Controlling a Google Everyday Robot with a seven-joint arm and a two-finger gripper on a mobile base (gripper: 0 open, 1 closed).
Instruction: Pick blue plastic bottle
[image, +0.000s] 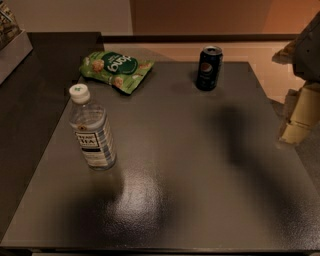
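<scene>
The blue plastic bottle (92, 131) stands upright near the left edge of the dark grey table (200, 190). It is clear, with a white screw cap and a blue-and-white striped label with dark text. My gripper (298, 120) hangs at the far right of the view, over the table's right edge and well above the surface. It is far from the bottle and holds nothing that I can see. Part of the arm above it is cut off by the frame.
A dark blue soda can (208, 68) stands upright at the back right of the table. A green snack bag (116, 69) lies flat at the back left. A grey ledge with items (11, 45) sits at the far left corner.
</scene>
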